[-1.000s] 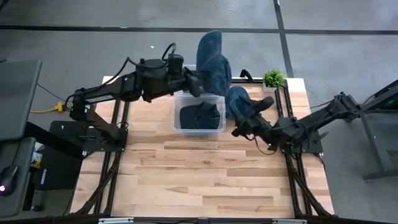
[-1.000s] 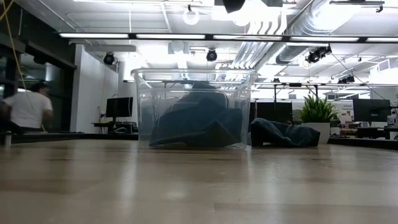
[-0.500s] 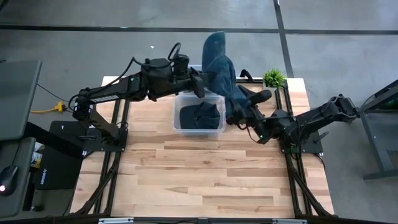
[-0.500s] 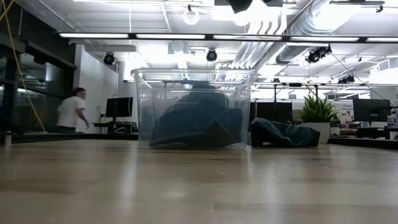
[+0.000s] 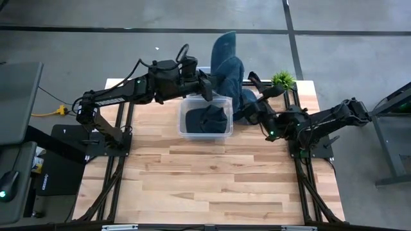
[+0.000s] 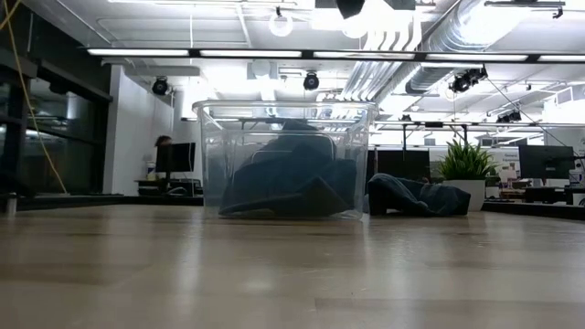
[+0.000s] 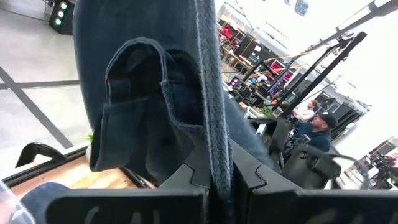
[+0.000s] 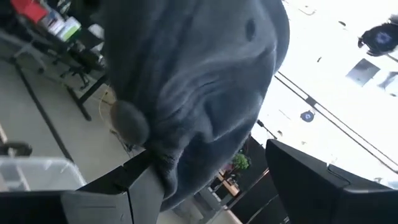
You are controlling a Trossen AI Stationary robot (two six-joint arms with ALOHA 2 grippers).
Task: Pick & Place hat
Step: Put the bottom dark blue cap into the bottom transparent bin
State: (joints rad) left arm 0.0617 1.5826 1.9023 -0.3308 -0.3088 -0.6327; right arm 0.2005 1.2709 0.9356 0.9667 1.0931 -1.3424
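My left gripper (image 5: pixel 207 86) is above the far rim of the clear bin (image 5: pixel 183 115) and is shut on a blue denim hat (image 5: pixel 226 58), held high. My right gripper (image 5: pixel 258 104) is open just right of the bin and points up at that hat. In the right wrist view the hat's crown (image 8: pixel 199 81) with its button sits between my spread fingers. More blue hats (image 6: pixel 283 183) lie inside the bin. Another blue hat (image 6: pixel 416 196) rests on the table right of the bin. My left gripper pinches a stitched edge of the hat (image 7: pixel 217 158) between its two fingers, one finger on each side of the cloth. The hat is lifted clear of the table and bin, with its hollow inside (image 7: pixel 143 99) turned to the wrist camera. My right gripper: the hat's lower edge (image 8: pixel 165 171) lies next to one finger (image 8: pixel 140 183), and I cannot tell whether they touch.
A small potted plant (image 5: pixel 281 80) stands at the table's far right corner, close behind my right gripper. The near half of the wooden table (image 5: pixel 212 186) is bare. A monitor and a person show in the room beyond (image 6: pixel 164 146).
My right gripper has moved from above the table beside the bin toward the far edge and up, tipping upward until its fingers stand around the held hat. My left gripper has carried the hat a little toward the table's right. A person has walked across the room behind.
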